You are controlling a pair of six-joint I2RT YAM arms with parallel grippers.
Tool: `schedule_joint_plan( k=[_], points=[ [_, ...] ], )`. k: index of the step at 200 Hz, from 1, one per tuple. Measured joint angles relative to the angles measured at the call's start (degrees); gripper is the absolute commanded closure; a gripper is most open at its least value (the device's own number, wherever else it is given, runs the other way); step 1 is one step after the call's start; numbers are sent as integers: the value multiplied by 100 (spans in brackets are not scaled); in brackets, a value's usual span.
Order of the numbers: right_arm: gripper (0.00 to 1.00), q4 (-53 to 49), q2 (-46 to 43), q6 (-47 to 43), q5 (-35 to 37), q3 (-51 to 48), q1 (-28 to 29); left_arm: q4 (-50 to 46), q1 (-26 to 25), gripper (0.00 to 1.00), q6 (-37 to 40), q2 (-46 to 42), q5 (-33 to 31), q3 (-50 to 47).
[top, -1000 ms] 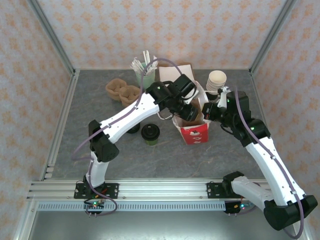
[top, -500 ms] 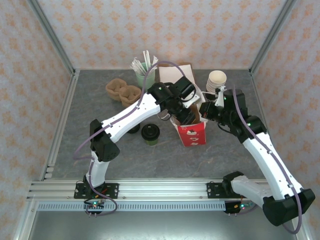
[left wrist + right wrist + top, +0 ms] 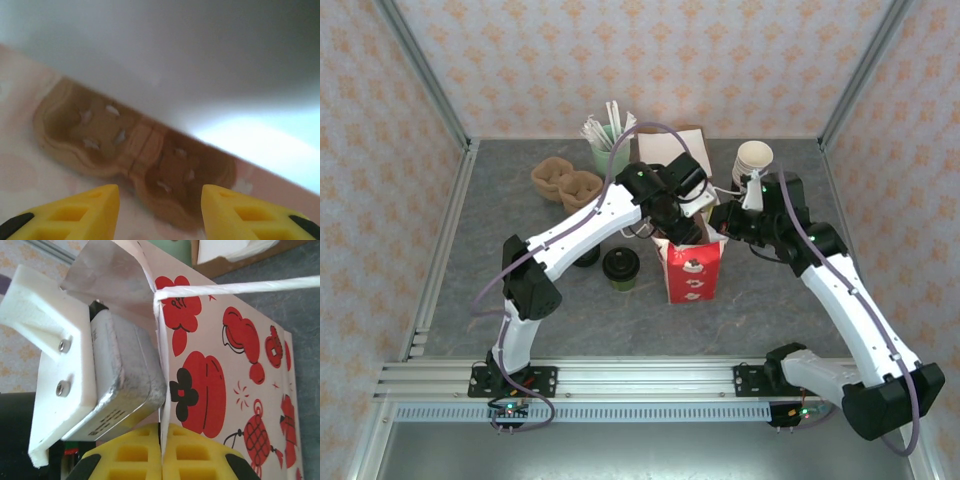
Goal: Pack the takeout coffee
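The takeout coffee (image 3: 620, 267), a short dark cup with a round black lid, stands on the table left of the red bag (image 3: 693, 270). The bag stands upright with its mouth open. My left gripper (image 3: 684, 226) reaches down into that mouth. In the left wrist view its yellow fingers (image 3: 87, 207) are apart and the left gripper (image 3: 160, 210) is open, holding nothing; beyond them a brown pulp cup carrier (image 3: 135, 155) lies inside the bag. My right gripper (image 3: 725, 222) is shut on the bag's right rim; the right wrist view shows the right gripper (image 3: 162, 452) pinching the bag's wall (image 3: 225, 365).
A brown pulp carrier lies at the back left. A green holder of stirrers (image 3: 605, 140), a cardboard box (image 3: 670, 140) and stacked cream cups (image 3: 753, 160) line the back. Another dark cup (image 3: 586, 256) stands partly under the left arm.
The bag has swung from leaning to the right to standing upright, its base shifting left. Both grippers moved left with it; the coffee has not moved.
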Motion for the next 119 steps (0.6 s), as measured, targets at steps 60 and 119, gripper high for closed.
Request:
schedule_joint_plan(
  k=[60, 119],
  points=[
    [100, -297, 245, 17, -592, 160, -72, 70, 26, 51, 245, -15, -20, -192],
    [100, -669, 245, -52, -566, 160, -142, 356, 118, 51, 203, -197, 26, -955]
  ],
)
